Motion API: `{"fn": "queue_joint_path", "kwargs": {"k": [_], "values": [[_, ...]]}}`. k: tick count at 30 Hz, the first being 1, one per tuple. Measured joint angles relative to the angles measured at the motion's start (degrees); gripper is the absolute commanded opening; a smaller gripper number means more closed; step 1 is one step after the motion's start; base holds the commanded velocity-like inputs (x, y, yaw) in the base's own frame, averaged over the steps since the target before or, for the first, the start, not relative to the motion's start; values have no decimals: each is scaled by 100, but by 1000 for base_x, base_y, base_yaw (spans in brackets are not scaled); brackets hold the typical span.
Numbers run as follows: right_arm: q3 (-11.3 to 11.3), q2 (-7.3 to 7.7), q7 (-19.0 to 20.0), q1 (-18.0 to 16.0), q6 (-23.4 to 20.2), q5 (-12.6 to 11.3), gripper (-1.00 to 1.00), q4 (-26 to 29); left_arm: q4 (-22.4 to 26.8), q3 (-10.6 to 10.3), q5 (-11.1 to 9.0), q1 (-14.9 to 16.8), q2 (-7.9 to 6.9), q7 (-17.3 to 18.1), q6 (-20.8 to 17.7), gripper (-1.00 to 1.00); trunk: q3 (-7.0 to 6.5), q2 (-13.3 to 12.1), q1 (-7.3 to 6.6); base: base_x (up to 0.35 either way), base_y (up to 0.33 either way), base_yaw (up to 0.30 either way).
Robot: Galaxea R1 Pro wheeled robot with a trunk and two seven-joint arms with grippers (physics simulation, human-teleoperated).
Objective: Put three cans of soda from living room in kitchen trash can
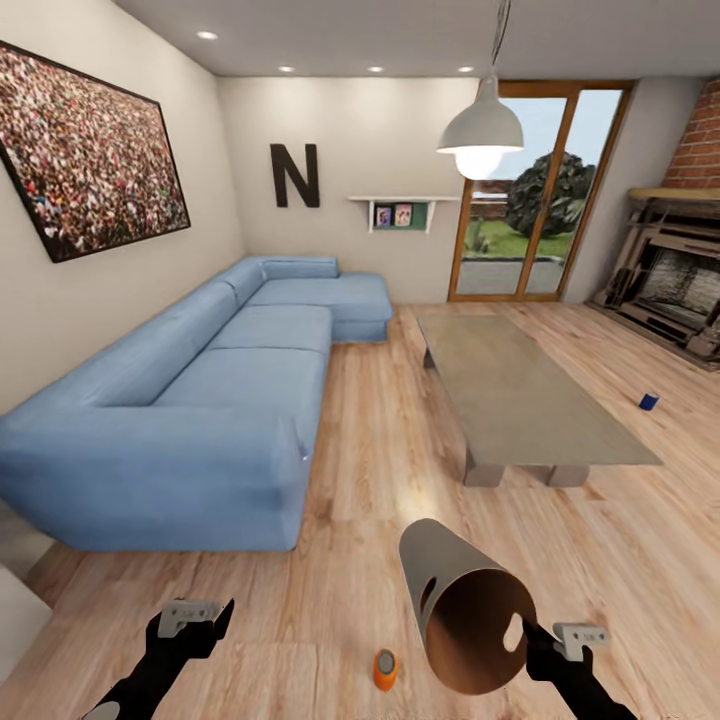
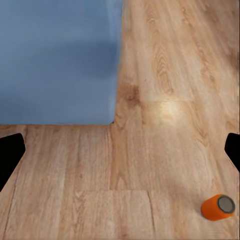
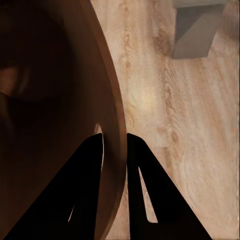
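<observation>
Gripping the tilted trash can (image 1: 470, 610) by its rim, the right gripper (image 3: 115, 145) has its jaws closed on it, the left gripper (image 1: 192, 615) hangs wide open, while orange can (image 1: 385, 669) and blue can (image 1: 649, 401) lie unbinned on the floor.

Blue sofa (image 1: 200, 400) beside low table (image 1: 520, 395).
</observation>
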State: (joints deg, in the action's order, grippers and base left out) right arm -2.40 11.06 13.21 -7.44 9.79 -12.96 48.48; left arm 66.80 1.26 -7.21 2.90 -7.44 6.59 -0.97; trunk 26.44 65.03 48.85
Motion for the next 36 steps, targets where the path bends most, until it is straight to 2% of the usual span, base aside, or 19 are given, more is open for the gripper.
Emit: {"fn": "queue_joint_path", "kwargs": {"k": [17, 36], "values": [[-1, -3, 0, 0, -2, 0, -100, 0, 0, -3, 0, -7, -3, 0, 0, 100, 115, 0, 0, -12, -291, -167], [-1, -7, 0, 0, 23, -1, -100, 4, 0, -3, 0, -9, -10, 3, 8, 100, 244, 0, 0, -115, -285, -162]]}}
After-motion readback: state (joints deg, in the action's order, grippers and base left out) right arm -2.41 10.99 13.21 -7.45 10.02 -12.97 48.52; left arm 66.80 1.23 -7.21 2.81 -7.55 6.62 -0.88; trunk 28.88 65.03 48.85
